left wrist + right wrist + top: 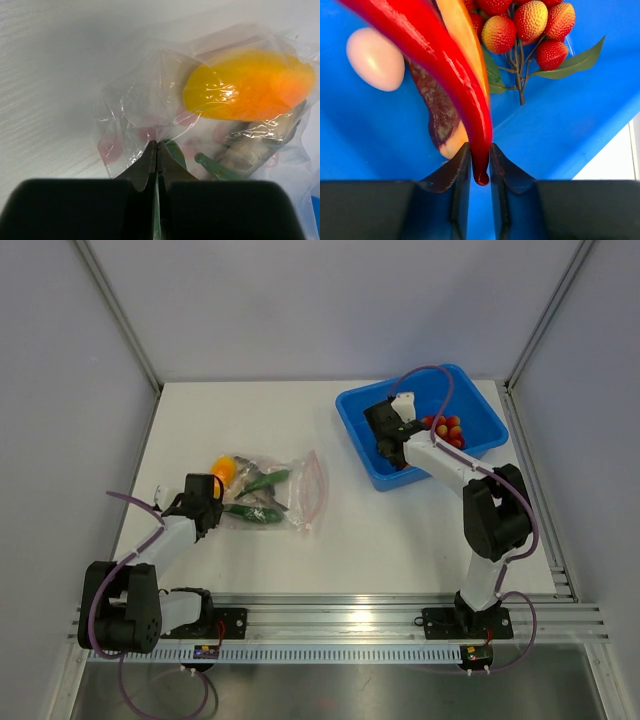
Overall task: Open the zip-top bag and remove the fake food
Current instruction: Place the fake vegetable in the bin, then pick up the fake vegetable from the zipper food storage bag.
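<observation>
Clear plastic bag [275, 490] on the left of the table [400, 530], blue bin [480, 420] on the right.
The left claw [157, 150] is clenched on a fold of the bag. Its wrist view shows a yellow-orange fruit [250, 85] and a green piece [215, 167] inside, while the top view shows the pink zip edge facing right. The right claw [480, 165], inside the bin, grasps the tip of a red chili [445, 65]. Its wrist view adds a white egg [375, 57], a brown-orange wedge [440, 110] and leafy red berries [530, 25].
</observation>
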{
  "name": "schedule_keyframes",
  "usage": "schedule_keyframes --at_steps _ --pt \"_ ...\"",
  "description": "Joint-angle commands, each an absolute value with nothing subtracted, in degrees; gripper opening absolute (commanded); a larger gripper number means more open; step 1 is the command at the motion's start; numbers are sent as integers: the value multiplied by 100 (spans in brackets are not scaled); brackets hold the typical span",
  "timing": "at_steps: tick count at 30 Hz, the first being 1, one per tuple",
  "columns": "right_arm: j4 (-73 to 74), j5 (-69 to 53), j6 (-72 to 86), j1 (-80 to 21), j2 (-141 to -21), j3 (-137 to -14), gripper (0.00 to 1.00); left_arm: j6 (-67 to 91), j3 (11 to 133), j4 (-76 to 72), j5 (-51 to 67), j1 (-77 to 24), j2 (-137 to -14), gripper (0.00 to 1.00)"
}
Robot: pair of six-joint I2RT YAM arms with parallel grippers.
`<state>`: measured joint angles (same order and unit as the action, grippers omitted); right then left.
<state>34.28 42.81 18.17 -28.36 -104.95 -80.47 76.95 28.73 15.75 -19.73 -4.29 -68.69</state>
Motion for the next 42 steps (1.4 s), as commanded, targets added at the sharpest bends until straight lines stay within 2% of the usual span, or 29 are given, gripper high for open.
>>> schedule_keyframes --at_steps 1,6,11,12,13,14,17,20,26,34,42 --pt "3287 4210 1828 -2804 -10363 -8323 29 7629 2804 1082 -1793 -413 -6891 0" --pt "2883 4245 1811 -2804 -9907 -7990 43 7611 2821 1107 -1767 -413 -6891 0" --pt "2707 4096 1898 -2821 -9432 -7735 48 7462 2856 1081 -1767 -413 -6917 0" --pt "2655 3991 1898 -2821 -9318 -7673 51 7453 2874 1090 -1767 -413 -6926 0" --pt "2585 3938 1872 -2830 -9073 -7586 63 7444 2891 1142 -1775 -413 -6917 0" --pt "2427 3938 1863 -2830 -8957 -7394 70 7444 2909 1151 -1775 -413 -6917 0" --pt "1814 3657 1732 -2830 -8378 -6841 76 7418 2865 1072 -1767 -413 -6882 0" --pt "1329 3157 1661 -2839 -7806 -6374 76 7435 2786 985 -1758 -404 -6777 0" --pt "1371 2093 1600 -3181 -7304 -6196 65 7471 2637 809 -1731 -404 -6618 0" --pt "1854 1802 941 -4279 -7883 -6652 63 7014 2839 800 -1574 -404 -6689 0" --pt "2224 1020 879 -4394 -9235 -7224 61 7487 2734 1089 -1749 -396 -6460 0"
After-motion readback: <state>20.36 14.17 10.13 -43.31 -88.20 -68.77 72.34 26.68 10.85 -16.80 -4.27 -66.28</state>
